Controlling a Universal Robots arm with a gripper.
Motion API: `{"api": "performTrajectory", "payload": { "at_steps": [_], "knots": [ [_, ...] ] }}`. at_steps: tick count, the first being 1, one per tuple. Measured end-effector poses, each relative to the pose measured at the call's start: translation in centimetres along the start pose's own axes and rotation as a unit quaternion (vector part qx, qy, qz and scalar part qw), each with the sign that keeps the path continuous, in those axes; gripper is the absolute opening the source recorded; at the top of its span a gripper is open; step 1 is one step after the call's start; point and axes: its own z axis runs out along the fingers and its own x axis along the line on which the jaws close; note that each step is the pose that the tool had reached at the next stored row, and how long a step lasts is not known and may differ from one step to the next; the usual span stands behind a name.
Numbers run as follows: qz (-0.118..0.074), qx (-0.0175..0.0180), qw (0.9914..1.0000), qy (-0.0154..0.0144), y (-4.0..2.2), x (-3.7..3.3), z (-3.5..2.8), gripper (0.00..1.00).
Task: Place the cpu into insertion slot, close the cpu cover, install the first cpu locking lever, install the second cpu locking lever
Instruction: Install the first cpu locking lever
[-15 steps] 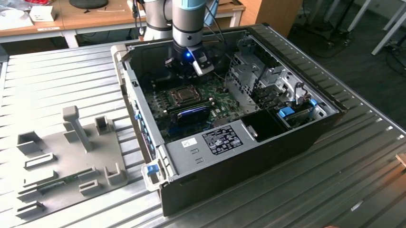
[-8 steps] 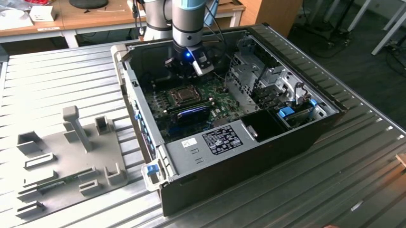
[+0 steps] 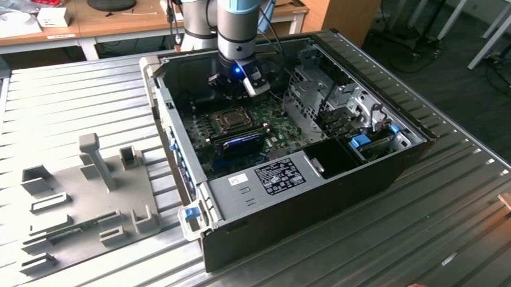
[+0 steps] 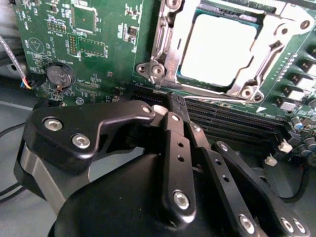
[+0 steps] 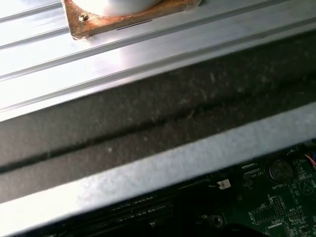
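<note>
One gripper point(image 4: 174, 111), jaws drawn together, nothing held, hanging near the socket by the black memory slots point(image 4: 237, 126). One cpu point(image 4: 219, 49), seated in the insertion slot point(image 3: 217, 121). One cpu cover point(image 4: 165, 37), flat around the chip. One coin cell point(image 4: 58, 75) on green motherboard point(image 4: 103, 29). One open computer case point(image 3: 375, 173) on ribbed metal table point(image 3: 80, 89). One grey fixture plate point(image 3: 88, 197) alongside. Wooden desks point(image 3: 119, 21) behind.
</note>
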Motion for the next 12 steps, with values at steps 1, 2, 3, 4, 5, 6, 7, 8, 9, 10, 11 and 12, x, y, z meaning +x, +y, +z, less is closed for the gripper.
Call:
{"api": "performTrajectory", "payload": {
  "at_steps": [1, 2, 3, 4, 5, 6, 7, 8, 9, 10, 11, 12],
  "knots": [
    [0.0, 0.0001, 1.0, 0.0, 0.0, 0.0, 0.0, 0.1],
    [0.0, 0.0002, 1.0, 0.0, 0.0, 0.0, 0.0, 0.1],
    [0.0, 0.0001, 1.0, 0.0, 0.0, 0.0, 0.01, 0.1],
    [0.0, 0.0, 1.0, 0.0, 0.01, 0.0, 0.02, 0.1],
    [0.0, 0.0, 1.0, -0.0001, 0.05, 0.01, 0.03, 0.1],
    [0.0, 0.0001, 1.0, -0.0001, 0.07, 0.02, 0.03, 0.1],
    [0.001, 0.0001, 1.0, -0.0003, 0.08, 0.03, 0.04, 0.1],
    [0.004, 0.0002, 0.99999, -0.0008, 0.09, 0.03, 0.04, 0.1],
    [0.007, 0.0003, 0.99997, -0.0015, 0.11, 0.04, 0.05, 0.1],
    [0.011, 0.0005, 0.99994, -0.0022, 0.14, 0.05, 0.05, 0.1],
    [0.014, 0.0006, 0.9999, -0.0029, 0.16, 0.05, 0.06, 0.1],
    [0.017, 0.0007, 0.99984, -0.0037, 0.19, 0.06, 0.07, 0.1]
  ]
}}
